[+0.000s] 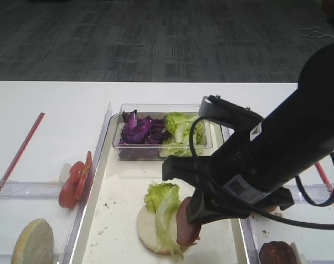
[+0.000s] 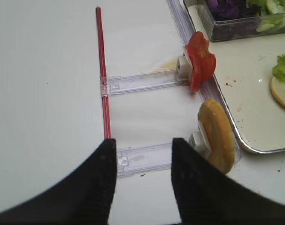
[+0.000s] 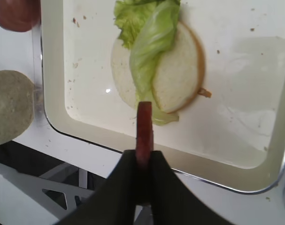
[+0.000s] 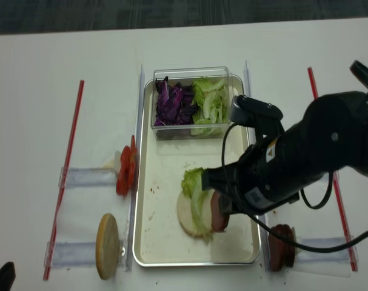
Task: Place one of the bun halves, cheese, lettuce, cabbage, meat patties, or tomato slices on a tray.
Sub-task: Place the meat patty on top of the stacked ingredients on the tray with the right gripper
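Hovering over the long cream tray [image 1: 95, 231] in the first high view, the right gripper [image 1: 193, 217] grasps a reddish-brown meat patty [image 1: 187, 226] on edge, just above a pale flat bun half [image 1: 149, 228] already topped with crinkly green lettuce [image 1: 164, 206]; I judge it must still be moved fully over the bun and lowered before the release.

The right wrist view shows the patty clenched upright between the dark fingers, its tip near the bun's edge.

The left wrist view shows the left gripper [image 2: 143, 161] released, holding nothing, over the white bench [image 2: 48, 93].

In the second high view the patty hangs beside the lettuce. A small label on the arm is unreadable.
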Controlling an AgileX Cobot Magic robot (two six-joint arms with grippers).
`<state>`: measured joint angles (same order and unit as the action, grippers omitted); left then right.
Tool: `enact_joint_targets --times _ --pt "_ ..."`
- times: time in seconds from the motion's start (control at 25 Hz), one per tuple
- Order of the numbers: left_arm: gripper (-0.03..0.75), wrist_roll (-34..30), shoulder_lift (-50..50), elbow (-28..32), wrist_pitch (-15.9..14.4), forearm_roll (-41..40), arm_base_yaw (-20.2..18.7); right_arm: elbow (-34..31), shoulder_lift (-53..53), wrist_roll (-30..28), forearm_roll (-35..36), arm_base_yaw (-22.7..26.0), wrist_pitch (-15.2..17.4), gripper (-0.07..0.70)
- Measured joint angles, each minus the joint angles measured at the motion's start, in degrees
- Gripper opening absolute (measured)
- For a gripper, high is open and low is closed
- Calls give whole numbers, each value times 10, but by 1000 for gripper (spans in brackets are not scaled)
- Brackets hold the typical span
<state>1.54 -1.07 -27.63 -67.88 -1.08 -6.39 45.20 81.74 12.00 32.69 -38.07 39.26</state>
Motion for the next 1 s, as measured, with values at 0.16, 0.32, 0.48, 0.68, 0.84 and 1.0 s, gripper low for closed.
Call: enact_joint_targets --times 0.16,0.32,0.48,0.68,0.84,1.0 --pt "270 0 0 0 0 0 0 0 45 -84 78 0 -28 91" --pt "270 0 0 0 0 0 0 0 83 -186 180 0 -55 90" --pt "270 0 0 0 0 0 0 0 111 -276 270 0 -67 90" --pt "270 0 0 0 0 0 0 15 141 -318 311 10 -61 90" --pt "270 0 0 0 0 0 0 32 159 -331 322 46 -30 90" --pt "270 0 0 0 0 0 0 34 167 -342 331 58 -13 90"
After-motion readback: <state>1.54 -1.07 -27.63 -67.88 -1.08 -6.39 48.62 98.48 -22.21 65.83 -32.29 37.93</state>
